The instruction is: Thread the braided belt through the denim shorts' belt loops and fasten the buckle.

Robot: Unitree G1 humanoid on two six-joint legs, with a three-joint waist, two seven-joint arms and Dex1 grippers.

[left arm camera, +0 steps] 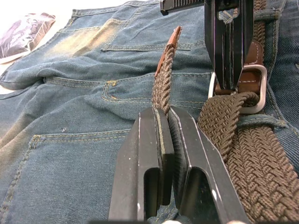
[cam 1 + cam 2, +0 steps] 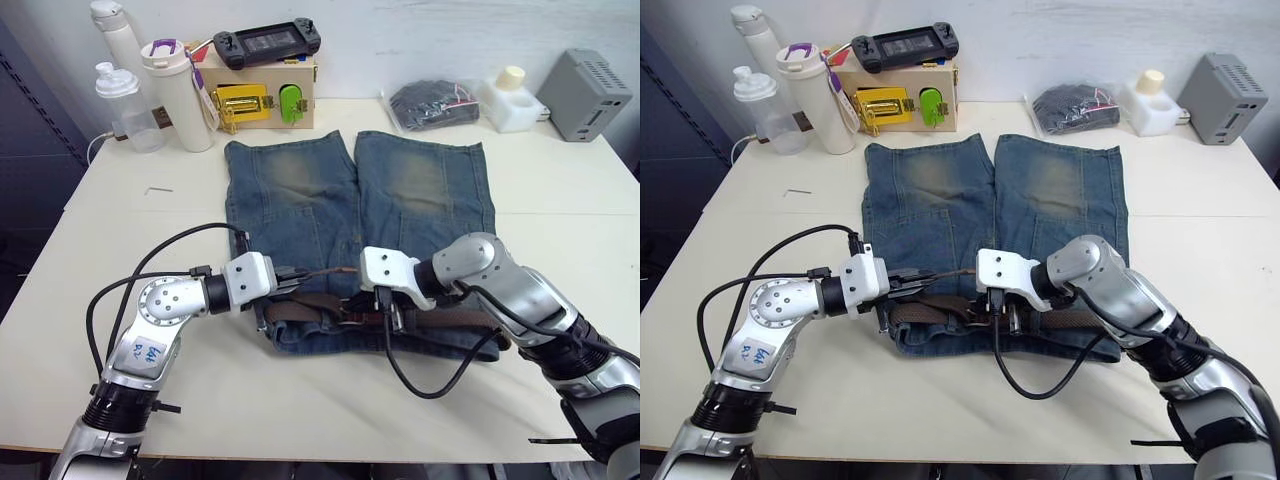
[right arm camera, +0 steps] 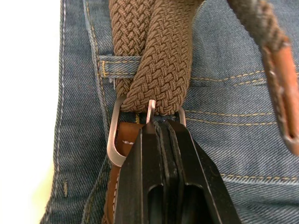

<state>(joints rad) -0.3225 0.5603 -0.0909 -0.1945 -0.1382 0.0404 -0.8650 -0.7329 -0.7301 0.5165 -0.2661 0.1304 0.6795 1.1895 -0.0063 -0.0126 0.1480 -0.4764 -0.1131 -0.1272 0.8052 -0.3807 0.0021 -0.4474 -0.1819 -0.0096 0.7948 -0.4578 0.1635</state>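
The denim shorts (image 2: 300,190) lie flat on the table with the waistband toward me. The braided belt (image 2: 450,320) runs along the waistband and passes under a belt loop (image 3: 110,65). My left gripper (image 1: 164,112) is shut on the belt's free end, whose leather tip (image 1: 174,39) sticks up beyond the fingers. My right gripper (image 3: 161,126) is shut on the silver buckle (image 3: 114,140), with the braided strap fed through the frame and the prong against the weave. In the head views both grippers (image 2: 300,275) (image 2: 392,318) meet at the middle of the waistband.
At the table's far edge stand a wooden box (image 2: 262,95) with a yellow latch, a game controller (image 2: 267,42) on top, bottles (image 2: 180,95), a dark bundle in a plastic bag (image 2: 432,105), a white jar (image 2: 512,100) and a grey box (image 2: 585,95).
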